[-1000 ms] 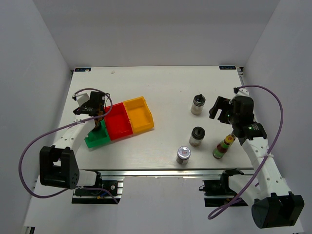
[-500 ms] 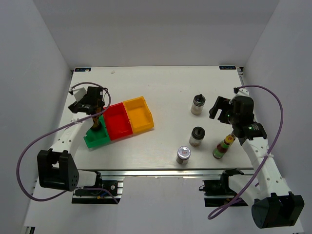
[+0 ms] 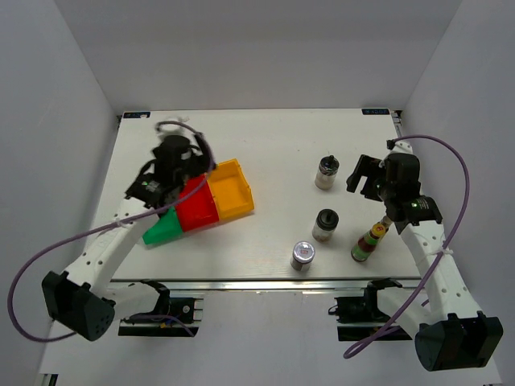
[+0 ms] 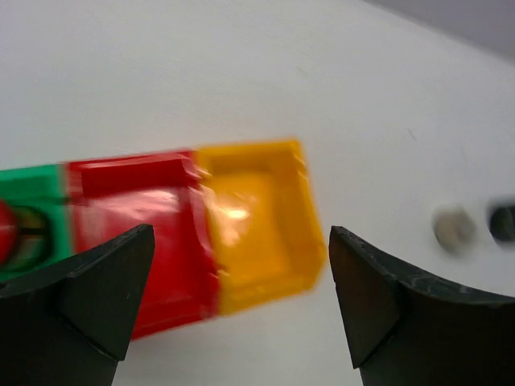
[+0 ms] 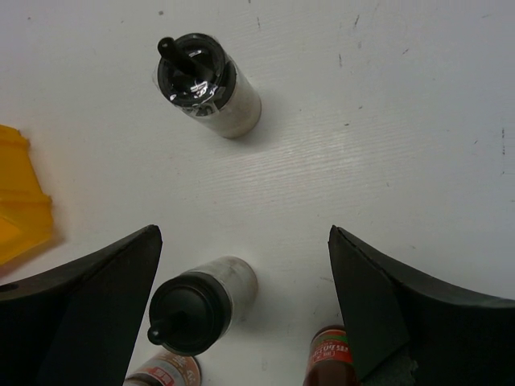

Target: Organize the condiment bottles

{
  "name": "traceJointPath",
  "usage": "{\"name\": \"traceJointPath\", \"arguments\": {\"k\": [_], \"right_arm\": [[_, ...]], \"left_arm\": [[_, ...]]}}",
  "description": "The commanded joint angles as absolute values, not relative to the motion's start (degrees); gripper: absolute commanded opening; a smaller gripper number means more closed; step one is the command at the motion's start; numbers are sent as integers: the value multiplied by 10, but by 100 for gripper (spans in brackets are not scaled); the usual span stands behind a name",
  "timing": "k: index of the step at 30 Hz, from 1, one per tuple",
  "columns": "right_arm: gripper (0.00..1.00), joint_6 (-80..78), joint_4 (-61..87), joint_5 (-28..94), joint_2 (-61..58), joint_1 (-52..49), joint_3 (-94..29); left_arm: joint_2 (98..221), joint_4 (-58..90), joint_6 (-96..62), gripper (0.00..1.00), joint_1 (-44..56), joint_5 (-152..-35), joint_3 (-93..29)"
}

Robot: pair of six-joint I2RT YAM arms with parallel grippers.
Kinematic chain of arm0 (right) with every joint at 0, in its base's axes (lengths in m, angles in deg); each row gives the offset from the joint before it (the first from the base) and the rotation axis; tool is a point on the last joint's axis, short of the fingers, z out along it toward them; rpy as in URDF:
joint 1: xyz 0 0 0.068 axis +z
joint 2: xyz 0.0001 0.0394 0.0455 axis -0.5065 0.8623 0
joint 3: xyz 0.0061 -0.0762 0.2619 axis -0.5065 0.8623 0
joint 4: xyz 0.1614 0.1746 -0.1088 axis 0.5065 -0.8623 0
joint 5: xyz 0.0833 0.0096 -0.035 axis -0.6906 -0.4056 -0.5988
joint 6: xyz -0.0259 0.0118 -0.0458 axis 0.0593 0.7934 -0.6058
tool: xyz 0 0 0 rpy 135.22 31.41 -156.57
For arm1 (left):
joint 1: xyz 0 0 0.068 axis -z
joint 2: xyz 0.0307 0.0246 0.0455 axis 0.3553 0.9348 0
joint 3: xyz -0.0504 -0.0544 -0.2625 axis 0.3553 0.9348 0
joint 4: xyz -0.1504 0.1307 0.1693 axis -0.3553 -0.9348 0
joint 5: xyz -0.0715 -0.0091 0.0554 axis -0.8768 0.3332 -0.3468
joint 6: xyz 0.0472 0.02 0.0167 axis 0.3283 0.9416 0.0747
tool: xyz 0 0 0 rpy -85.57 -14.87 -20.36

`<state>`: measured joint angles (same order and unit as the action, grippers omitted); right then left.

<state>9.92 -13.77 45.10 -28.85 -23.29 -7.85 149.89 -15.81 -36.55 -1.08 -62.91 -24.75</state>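
Observation:
My left gripper [image 3: 179,173] is open and empty, hovering over the red bin [image 3: 198,207] and yellow bin [image 3: 228,190]. In the blurred left wrist view [image 4: 241,233] a red-lidded jar [image 4: 10,233] sits in the green bin [image 4: 32,189] at the left edge. My right gripper [image 3: 364,175] is open and empty above the table [image 5: 244,233]. A black-lidded jar [image 3: 327,171] [image 5: 205,88] stands farthest from me. A dark-lidded jar [image 3: 325,223] [image 5: 197,310], a silver-lidded jar [image 3: 302,255] [image 5: 165,371] and the slim sauce bottle [image 3: 368,241] [image 5: 330,362] stand nearer.
The three bins sit side by side at the left, the green bin [image 3: 165,230] partly hidden under my left arm. The yellow bin's corner shows in the right wrist view [image 5: 20,201]. White walls enclose the table [image 3: 273,137] on three sides.
My left gripper has left the green bin, risen and swung right over the red and yellow bins. The jar it was on stays in the green bin. The right arm has barely moved.

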Motion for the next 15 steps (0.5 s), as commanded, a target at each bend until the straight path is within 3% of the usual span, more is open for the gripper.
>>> {"name": "traceJointPath", "arguments": {"k": [1, 8, 15], "right_arm": [[89, 103, -155, 473, -278, -233, -130], [89, 120, -170, 519, -278, -234, -132], [89, 122, -199, 550, -251, -234, -166]], "left_arm": [[1541, -140, -326, 98, 115, -676, -260], [1654, -121, -286, 98, 381, -672, -311], [1773, -148, -280, 98, 493, -672, -378]]}}
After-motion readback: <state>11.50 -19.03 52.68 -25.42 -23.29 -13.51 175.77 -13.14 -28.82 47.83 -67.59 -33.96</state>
